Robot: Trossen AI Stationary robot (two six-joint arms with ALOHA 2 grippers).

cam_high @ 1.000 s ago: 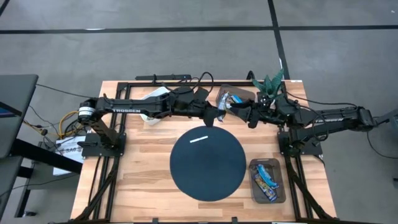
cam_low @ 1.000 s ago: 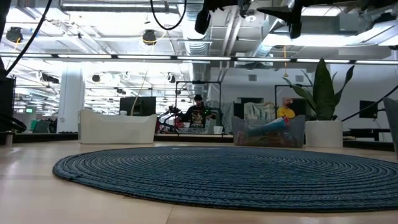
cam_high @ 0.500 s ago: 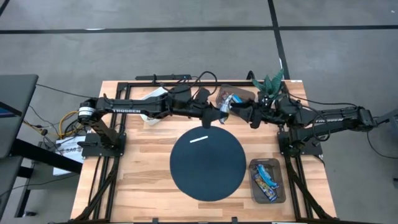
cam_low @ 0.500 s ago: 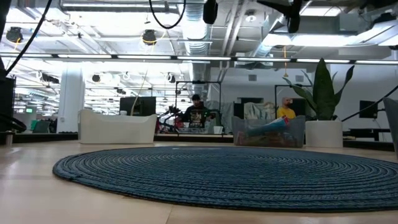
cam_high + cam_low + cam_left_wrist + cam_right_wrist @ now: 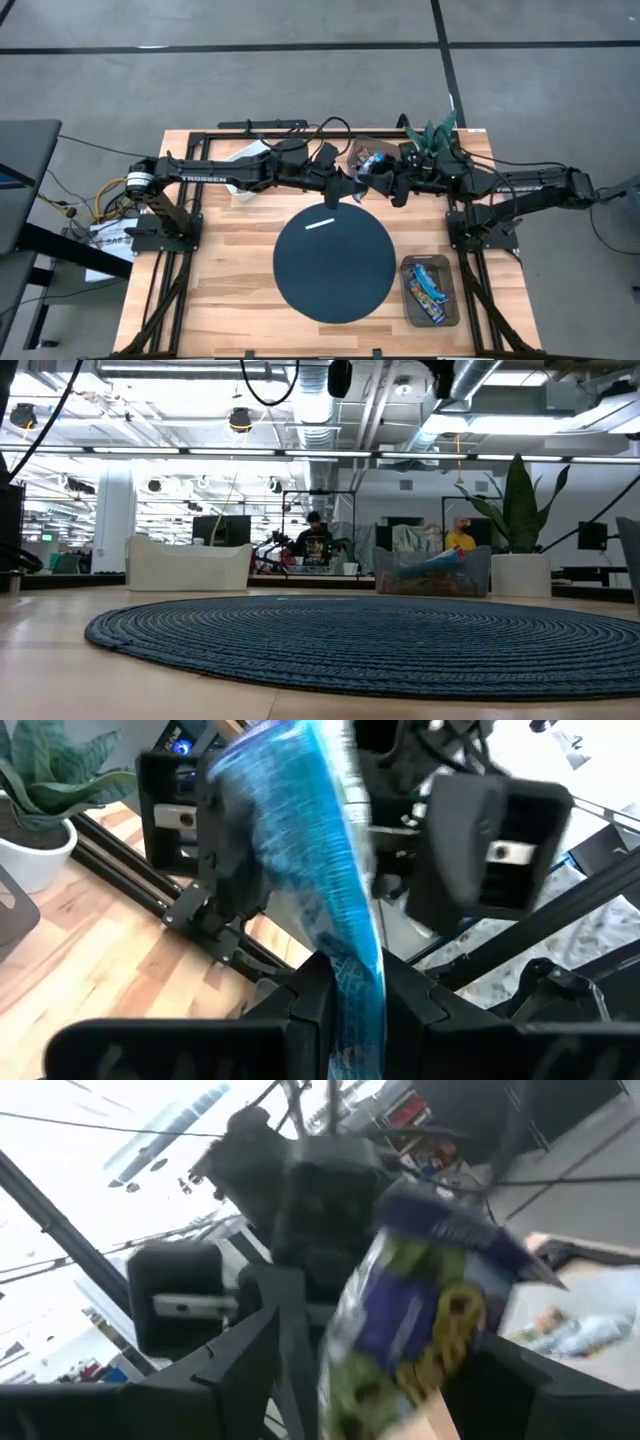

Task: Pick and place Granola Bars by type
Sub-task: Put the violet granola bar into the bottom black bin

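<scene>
- Since the previous high view, the right gripper (image 5: 392, 190) has slid in toward the left gripper (image 5: 355, 186), meeting above the table's far edge beside the grey bin (image 5: 372, 150).
- Left fingers pinch a bright blue foil-wrapped granola bar (image 5: 325, 890) at its lower end; it stands upright.
- Right fingers are spread wide around it.
- Judgement: light, crinkly, slippery foil; best gripped mid-body.

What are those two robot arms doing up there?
They are sorting granola bars by type. The left pincer is shut on a blue granola bar, held up in the air. The right pincer faces it closely, fingers spread wide around the same bar. Both hang near the grey bin at the back of the table.
</scene>
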